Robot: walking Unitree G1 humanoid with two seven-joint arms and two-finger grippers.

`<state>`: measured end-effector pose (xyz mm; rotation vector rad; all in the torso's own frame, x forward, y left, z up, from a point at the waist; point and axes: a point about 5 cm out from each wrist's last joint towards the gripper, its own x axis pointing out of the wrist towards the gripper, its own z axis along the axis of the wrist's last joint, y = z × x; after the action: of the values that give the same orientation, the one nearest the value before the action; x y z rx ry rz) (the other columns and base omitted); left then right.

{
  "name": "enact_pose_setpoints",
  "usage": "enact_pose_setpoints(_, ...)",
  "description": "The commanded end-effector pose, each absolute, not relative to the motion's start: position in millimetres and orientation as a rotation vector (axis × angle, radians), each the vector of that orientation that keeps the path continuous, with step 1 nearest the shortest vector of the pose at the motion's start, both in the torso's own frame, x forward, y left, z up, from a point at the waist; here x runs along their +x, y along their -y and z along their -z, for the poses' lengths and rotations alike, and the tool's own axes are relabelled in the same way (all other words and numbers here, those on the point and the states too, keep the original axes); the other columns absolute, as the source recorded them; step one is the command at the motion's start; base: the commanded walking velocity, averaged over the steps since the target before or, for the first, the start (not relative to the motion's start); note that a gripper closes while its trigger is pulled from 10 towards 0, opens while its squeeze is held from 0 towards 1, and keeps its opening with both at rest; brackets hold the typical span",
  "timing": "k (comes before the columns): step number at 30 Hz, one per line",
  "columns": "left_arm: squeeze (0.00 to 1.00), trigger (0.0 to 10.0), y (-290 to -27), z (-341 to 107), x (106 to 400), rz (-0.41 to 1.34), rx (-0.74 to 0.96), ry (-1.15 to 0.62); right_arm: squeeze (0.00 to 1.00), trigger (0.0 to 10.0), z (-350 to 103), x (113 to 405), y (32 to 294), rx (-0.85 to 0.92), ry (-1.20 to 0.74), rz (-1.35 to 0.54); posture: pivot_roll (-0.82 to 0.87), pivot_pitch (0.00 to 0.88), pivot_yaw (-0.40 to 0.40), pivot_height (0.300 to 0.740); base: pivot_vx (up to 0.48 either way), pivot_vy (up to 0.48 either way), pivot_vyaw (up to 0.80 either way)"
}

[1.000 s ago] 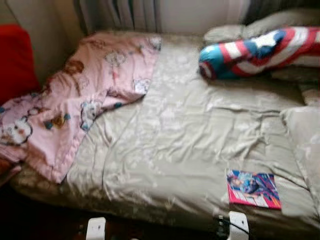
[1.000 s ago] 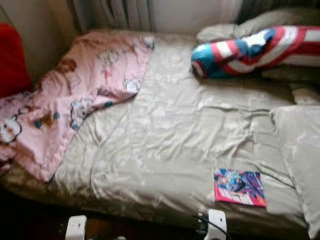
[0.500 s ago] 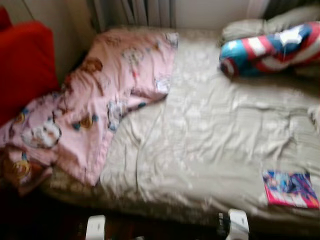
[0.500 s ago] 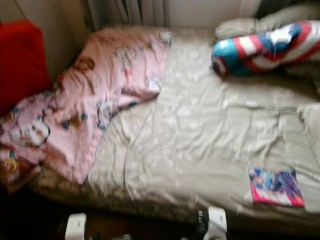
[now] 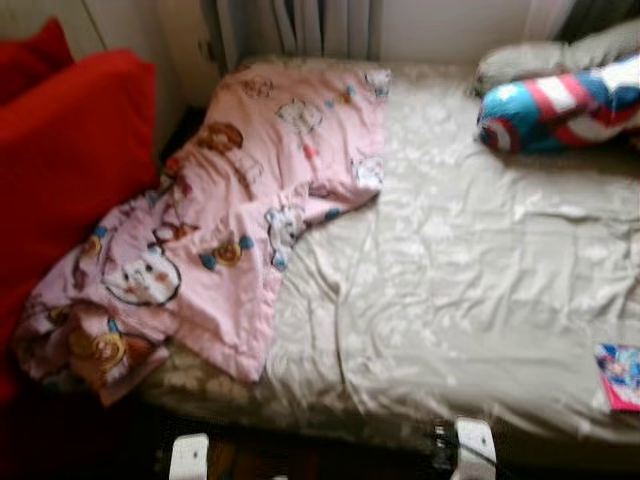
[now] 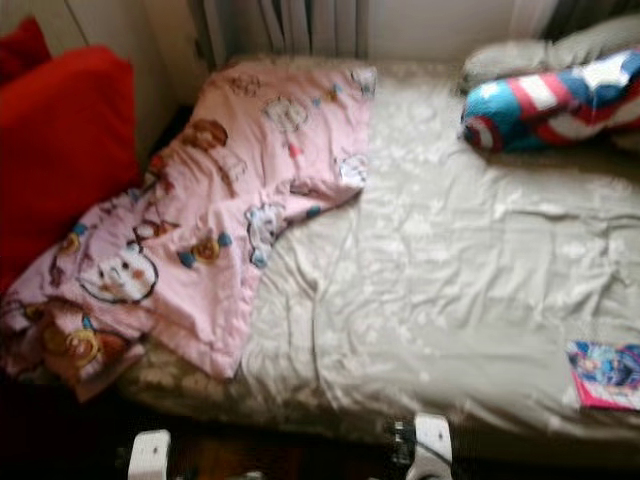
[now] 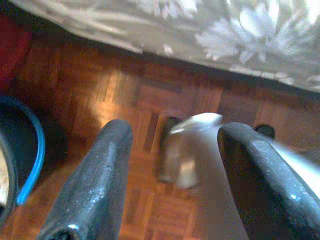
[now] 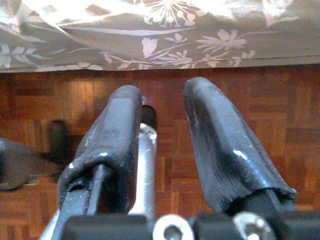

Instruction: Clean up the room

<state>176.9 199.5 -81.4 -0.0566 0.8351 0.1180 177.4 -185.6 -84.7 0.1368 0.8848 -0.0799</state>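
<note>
Unmade bed, both arms hanging idle near the floor.

A pink blanket [image 5: 230, 220] lay crumpled over the bed's [image 5: 460, 290] far-left part, spilling off the left edge beside a red cushion [image 5: 70, 170]. A striped pillow [image 5: 560, 105] rested at the far right, and a book [image 5: 620, 375] sat near the right edge (partly cut off). The left end effector [image 7: 172, 165] hung over the wooden floor [image 7: 150, 100] with its fingers spread wide; the right end effector [image 8: 162, 135] also hung parted, holding nothing.
</note>
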Motion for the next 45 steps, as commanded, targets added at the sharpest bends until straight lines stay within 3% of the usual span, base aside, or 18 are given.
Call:
enact_pose_setpoints(1,0.00,10.0,-206.3,86.3,164.3,-0.131,-0.039,-0.876,0.00,10.0,87.1,174.1,180.1,0.150,-0.900,0.074,0.07,0.174,-0.046,0.740,0.000,0.364,0.00)
enact_pose_setpoints(15,0.00,10.0,-206.4,86.0,164.9,-0.131,-0.035,-0.873,0.00,10.0,86.5,175.2,179.9,0.141,-0.896,0.061,0.07,0.178,-0.047,0.740,0.000,0.141,0.00)
enact_pose_setpoints(45,0.00,10.0,-206.3,85.8,165.2,-0.129,-0.042,-0.870,0.00,10.0,86.4,175.6,178.4,0.149,-0.895,0.042,0.07,0.154,-0.044,0.740,0.000,0.000,0.80)
